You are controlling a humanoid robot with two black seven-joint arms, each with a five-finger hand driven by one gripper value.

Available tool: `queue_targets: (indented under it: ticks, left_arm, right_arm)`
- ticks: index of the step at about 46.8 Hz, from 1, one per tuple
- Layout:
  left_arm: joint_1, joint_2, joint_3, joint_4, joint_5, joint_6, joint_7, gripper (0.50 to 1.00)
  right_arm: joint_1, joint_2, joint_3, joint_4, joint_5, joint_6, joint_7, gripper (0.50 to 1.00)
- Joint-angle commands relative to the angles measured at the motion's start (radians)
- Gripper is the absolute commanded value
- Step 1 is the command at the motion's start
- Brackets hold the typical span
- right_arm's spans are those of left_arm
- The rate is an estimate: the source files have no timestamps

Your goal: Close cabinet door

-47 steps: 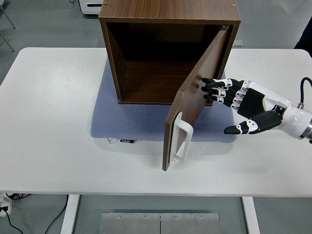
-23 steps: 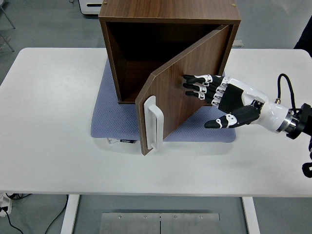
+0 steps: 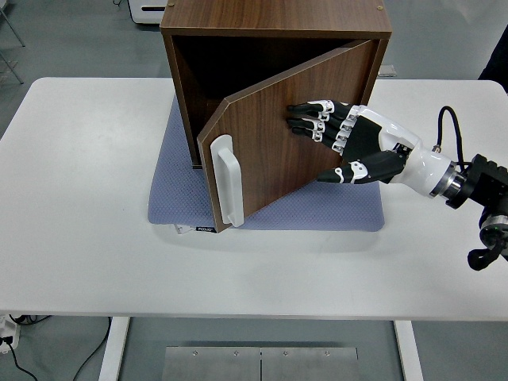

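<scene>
A dark wooden cabinet (image 3: 278, 24) stands on a blue-grey mat (image 3: 171, 186) at the table's far middle. Its door (image 3: 270, 151) is hinged on the right and stands partly open, swung to a small angle from the front. A white handle (image 3: 226, 180) is on the door's free left edge. My right hand (image 3: 333, 139) reaches in from the right with fingers (image 3: 311, 119) spread flat against the door's outer face. It holds nothing. The left arm is out of sight.
The white table (image 3: 79, 238) runs wide to the left and in front of the cabinet. A black cable (image 3: 444, 119) loops over my right wrist. Grey floor and a white object show beyond the far edge.
My right hand has moved left, pushing the door. The door has swung from wide open towards the cabinet front, its handle edge moving left and back.
</scene>
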Motion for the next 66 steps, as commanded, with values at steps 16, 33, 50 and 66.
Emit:
queue_targets:
  ticks: [16, 33, 50, 66]
  left_arm:
    - [0.0, 0.0, 0.0, 0.0, 0.0, 0.0, 0.0, 1.0]
    - [0.0, 0.0, 0.0, 0.0, 0.0, 0.0, 0.0, 1.0]
    - [0.0, 0.0, 0.0, 0.0, 0.0, -0.001, 0.0, 1.0]
    - [0.0, 0.0, 0.0, 0.002, 0.0, 0.0, 0.0, 1.0]
  right_arm:
    - [0.011, 0.071, -0.049, -0.014, -0.002, -0.008, 0.0, 1.0]
    - [0.029, 0.148, -0.061, -0.052, -0.002, -0.026, 0.0, 1.0]
    - [0.055, 0.199, -0.071, -0.149, -0.002, -0.029, 0.0, 1.0]
    - [0.1, 0.257, -0.072, -0.227, -0.002, -0.056, -0.001, 1.0]
